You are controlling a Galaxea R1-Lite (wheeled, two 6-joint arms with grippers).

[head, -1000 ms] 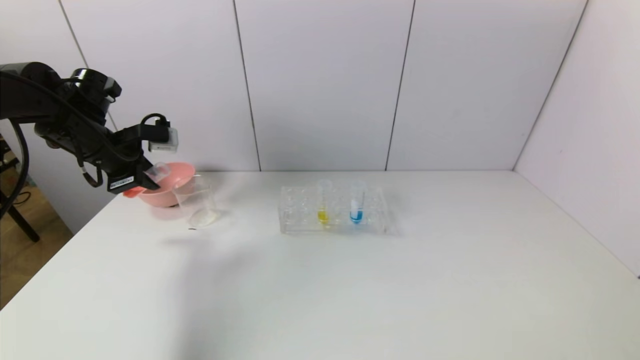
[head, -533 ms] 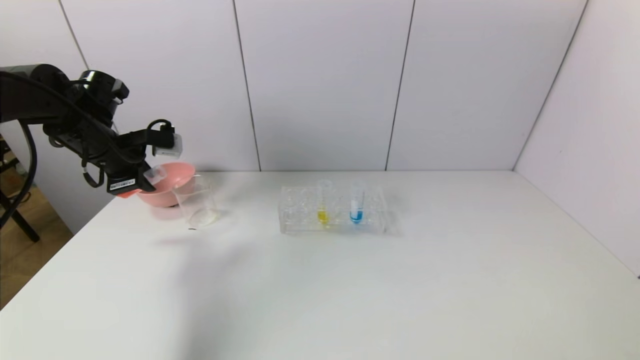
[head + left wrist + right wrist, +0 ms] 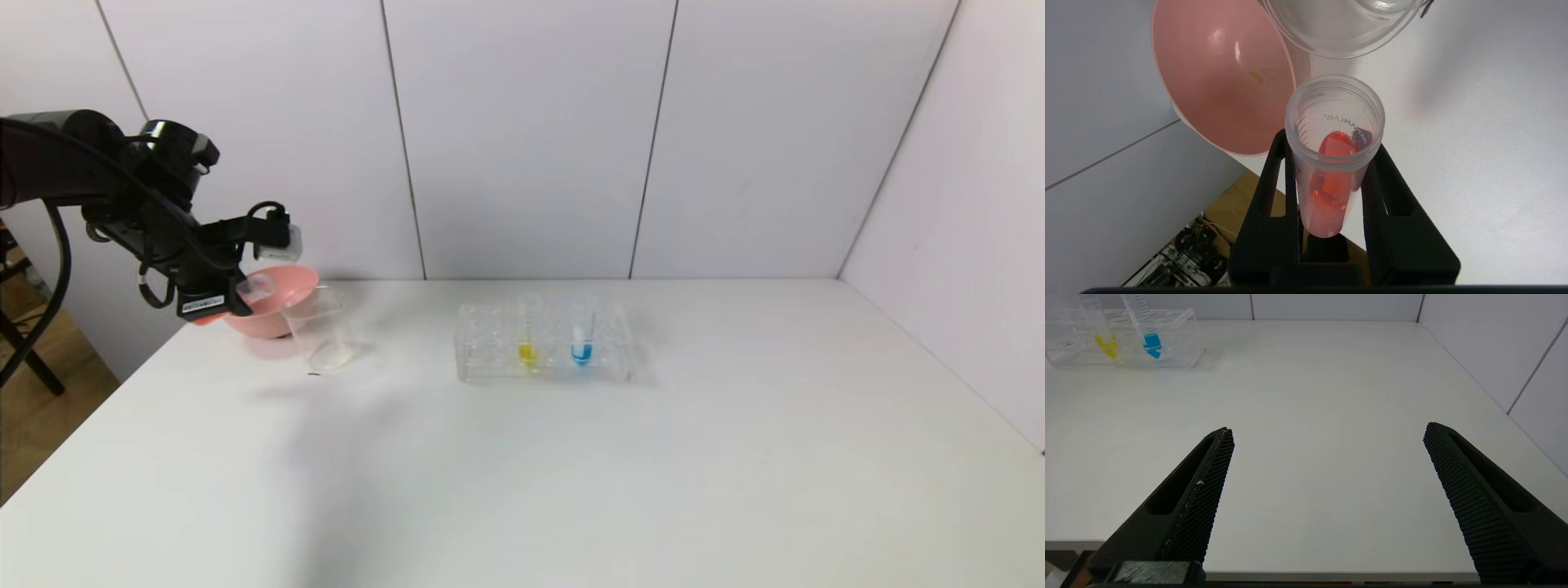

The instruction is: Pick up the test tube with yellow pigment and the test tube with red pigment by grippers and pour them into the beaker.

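Note:
My left gripper (image 3: 238, 296) hangs at the table's far left, shut on the test tube with red pigment (image 3: 1333, 163). The tube lies tilted, its open mouth (image 3: 256, 286) pointing toward the beaker (image 3: 320, 331) and a little short of its rim (image 3: 1339, 45). Red liquid sits inside the tube. The test tube with yellow pigment (image 3: 528, 331) stands upright in the clear rack (image 3: 490, 351), also seen from the right wrist (image 3: 1102, 335). My right gripper (image 3: 1327, 433) is open over the table's front edge with nothing between its fingers.
A pink bowl (image 3: 277, 306) sits just behind and left of the beaker, under the held tube's mouth in the head view. A tube with blue liquid (image 3: 582, 335) stands in the rack beside the yellow one. White walls close the back and right.
My left arm has shifted slightly to the right, and the gripper with the red tube has sunk a little. The tube's mouth is lower now.

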